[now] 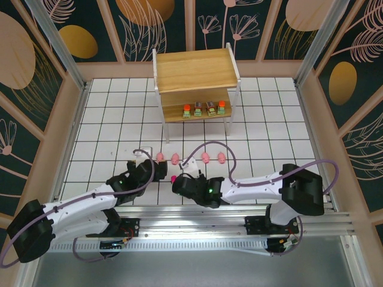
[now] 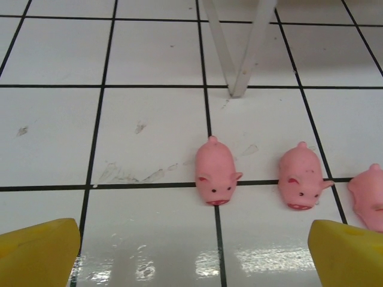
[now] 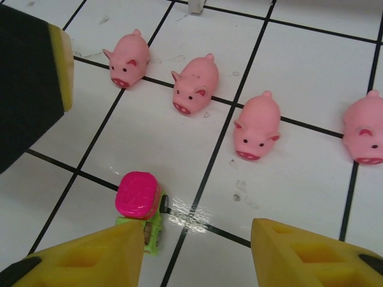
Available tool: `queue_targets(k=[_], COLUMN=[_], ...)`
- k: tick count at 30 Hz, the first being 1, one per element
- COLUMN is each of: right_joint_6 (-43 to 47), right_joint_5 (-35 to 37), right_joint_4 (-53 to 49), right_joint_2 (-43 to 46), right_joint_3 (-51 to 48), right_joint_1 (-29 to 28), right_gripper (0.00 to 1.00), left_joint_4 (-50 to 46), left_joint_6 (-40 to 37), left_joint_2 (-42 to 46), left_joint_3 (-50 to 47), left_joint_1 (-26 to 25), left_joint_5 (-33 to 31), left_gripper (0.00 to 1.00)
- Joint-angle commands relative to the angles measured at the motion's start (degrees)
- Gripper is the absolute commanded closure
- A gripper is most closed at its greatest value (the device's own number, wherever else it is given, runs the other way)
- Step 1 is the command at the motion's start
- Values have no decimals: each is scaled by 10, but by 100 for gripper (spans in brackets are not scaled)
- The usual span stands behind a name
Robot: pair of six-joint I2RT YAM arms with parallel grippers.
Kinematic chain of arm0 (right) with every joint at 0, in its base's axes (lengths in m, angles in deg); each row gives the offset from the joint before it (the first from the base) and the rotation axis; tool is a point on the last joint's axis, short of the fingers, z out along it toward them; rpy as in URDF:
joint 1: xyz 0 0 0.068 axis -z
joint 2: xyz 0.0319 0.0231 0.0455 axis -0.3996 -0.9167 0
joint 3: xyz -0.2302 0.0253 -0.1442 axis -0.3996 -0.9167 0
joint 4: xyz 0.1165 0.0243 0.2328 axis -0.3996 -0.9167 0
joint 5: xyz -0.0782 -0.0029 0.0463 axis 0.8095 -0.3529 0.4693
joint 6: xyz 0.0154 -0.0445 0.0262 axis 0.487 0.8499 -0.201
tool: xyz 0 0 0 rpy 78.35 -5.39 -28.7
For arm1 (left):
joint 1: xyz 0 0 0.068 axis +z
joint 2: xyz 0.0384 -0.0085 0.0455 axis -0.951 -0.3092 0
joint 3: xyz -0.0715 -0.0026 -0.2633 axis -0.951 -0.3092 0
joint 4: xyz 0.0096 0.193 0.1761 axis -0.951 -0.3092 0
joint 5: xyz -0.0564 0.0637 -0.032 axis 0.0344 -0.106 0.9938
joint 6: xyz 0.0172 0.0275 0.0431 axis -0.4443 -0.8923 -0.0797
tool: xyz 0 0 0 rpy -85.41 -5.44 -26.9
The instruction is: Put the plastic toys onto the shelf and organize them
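Toy (image 3: 139, 195) with magenta top partly hidden by right gripper (image 3: 197, 230)

pigs (image 1: 175, 158) in row before shelf (image 1: 194, 69), blocks (image 1: 198, 110) on lower board (image 1: 174, 112)

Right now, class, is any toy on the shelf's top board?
No: the four blocky toys stand on the lower board of the shelf.

Four blocky toys (image 1: 198, 110) on lower board of shelf (image 1: 194, 69)
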Motion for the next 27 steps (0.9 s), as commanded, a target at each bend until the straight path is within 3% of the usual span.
queue_targets(k=[1, 27], right_joint_6=[-34, -87], right_joint_5=[5, -28], right_joint_4=[7, -49], right_joint_2=[-27, -174], right_joint_3=[24, 137], right_joint_1=[-9, -11], right_gripper=[49, 53], left_joint_4=[10, 21], left_joint_6=[4, -4], left_joint_2=[31, 64], left_joint_3=[-16, -36], left_joint_1=[18, 51], left_joint_5=[16, 57], left_gripper=[1, 1])
